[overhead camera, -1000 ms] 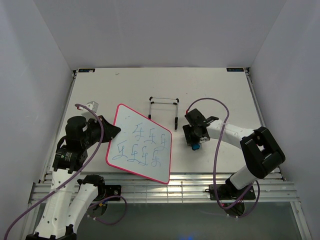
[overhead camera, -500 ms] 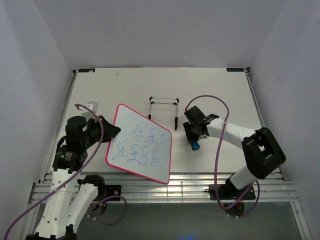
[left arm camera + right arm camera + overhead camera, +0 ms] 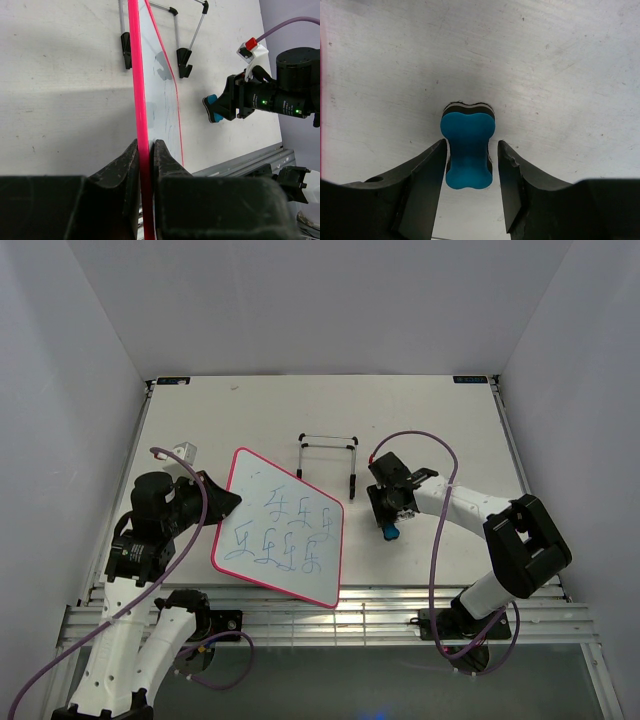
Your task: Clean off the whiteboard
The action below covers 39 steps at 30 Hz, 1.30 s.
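The whiteboard (image 3: 280, 540), white with a pink-red frame and blue-green scribbles, is held tilted up off the table at centre-left. My left gripper (image 3: 222, 502) is shut on its left edge; in the left wrist view both fingers (image 3: 144, 145) pinch the pink frame of the whiteboard (image 3: 162, 95). The small blue bone-shaped eraser (image 3: 390, 532) lies flat on the table to the right of the board. My right gripper (image 3: 471, 143) straddles the eraser (image 3: 468, 150), open, with the left finger close against it and a narrow gap at the right finger.
A thin silver wire stand (image 3: 330, 455) with black feet sits on the table behind the board, also seen in the left wrist view (image 3: 177, 30). Metal rails (image 3: 350, 610) run along the near table edge. White walls enclose the table on three sides.
The right gripper's fingers have drawn closer together around the eraser, and the gripper has shifted slightly over it. The left arm and the whiteboard have not moved.
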### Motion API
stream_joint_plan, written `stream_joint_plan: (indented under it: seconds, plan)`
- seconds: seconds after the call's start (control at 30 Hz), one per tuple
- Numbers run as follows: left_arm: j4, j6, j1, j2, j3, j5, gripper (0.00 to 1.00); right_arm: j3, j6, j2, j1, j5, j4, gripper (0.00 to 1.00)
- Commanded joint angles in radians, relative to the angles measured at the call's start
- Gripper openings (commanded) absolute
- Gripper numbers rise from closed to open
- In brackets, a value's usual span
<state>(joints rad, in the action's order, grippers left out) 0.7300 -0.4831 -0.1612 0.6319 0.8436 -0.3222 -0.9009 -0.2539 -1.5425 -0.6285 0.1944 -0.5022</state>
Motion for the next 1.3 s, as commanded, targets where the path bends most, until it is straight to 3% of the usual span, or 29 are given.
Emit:
stream_joint_plan:
  seconds: [0.0, 0.3, 0.5, 0.53, 0.87, 1.1, 1.27]
  plan:
    - [0.002, 0.097, -0.004, 0.002, 0.032, 0.043, 0.00, 0.000, 0.005, 0.019, 0.004, -0.003, -0.019, 0.52]
    - [0.002, 0.098, -0.004, 0.000, 0.034, 0.052, 0.00, 0.022, 0.004, 0.018, 0.006, -0.007, -0.016, 0.51]
    - [0.002, 0.098, -0.003, -0.003, 0.034, 0.051, 0.00, 0.020, 0.004, 0.027, 0.006, -0.012, -0.018, 0.45]
    - [0.002, 0.098, -0.003, -0.005, 0.034, 0.051, 0.00, 0.022, 0.005, 0.028, 0.006, -0.012, -0.016, 0.39]
    - [0.000, 0.103, -0.004, 0.003, 0.034, 0.035, 0.00, -0.058, 0.030, 0.129, -0.010, -0.059, -0.033, 0.30]
    - [-0.006, 0.097, -0.003, 0.008, 0.025, 0.012, 0.00, -0.226, 0.090, 0.180, -0.176, -0.281, 0.215, 0.26]
    - [-0.009, 0.086, -0.004, 0.008, 0.026, 0.003, 0.00, -0.432, 0.097, 0.037, -0.293, -0.326, 0.321, 0.25]
